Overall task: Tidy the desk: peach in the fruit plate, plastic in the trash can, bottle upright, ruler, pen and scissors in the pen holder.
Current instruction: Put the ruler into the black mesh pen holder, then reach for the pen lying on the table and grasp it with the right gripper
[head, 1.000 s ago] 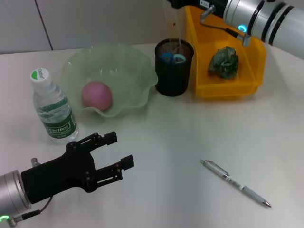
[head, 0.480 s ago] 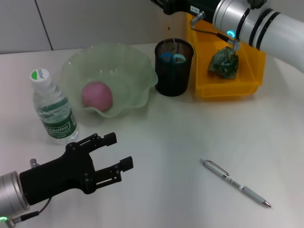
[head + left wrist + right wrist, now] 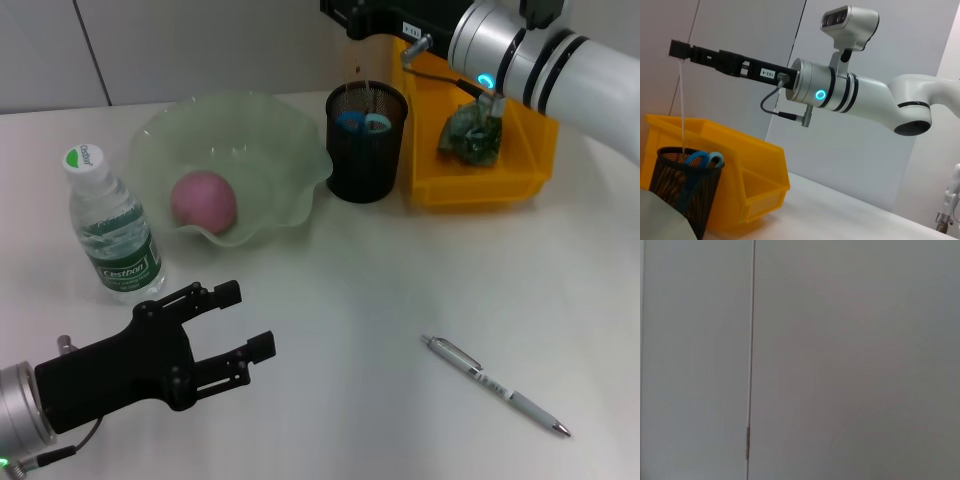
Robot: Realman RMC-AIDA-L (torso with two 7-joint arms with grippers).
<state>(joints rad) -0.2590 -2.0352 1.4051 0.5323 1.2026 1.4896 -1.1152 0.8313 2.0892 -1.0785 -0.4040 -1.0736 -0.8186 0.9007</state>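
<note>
ruler (image 3: 682,107), clear and thin, hangs straight down from the right gripper (image 3: 679,50), whose jaws pinch its top end; its lower end reaches into the black mesh pen holder (image 3: 367,140), beside the blue scissors (image 3: 360,122). just beside stands the yellow bin (image 3: 480,185) with crumpled plastic (image 3: 472,132). the left gripper (image 3: 225,325) hovers low over the table, jaws apart and empty. pen (image 3: 494,385) lies on the table (image 3: 400,290). the peach (image 3: 204,201) sits in the green fruit plate (image 3: 250,130), the bottle (image 3: 110,230) upright beside it.

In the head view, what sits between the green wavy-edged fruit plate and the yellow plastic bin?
The black mesh pen holder stands between the green fruit plate and the yellow bin, with blue scissor handles showing inside; the head view shows it.
</note>
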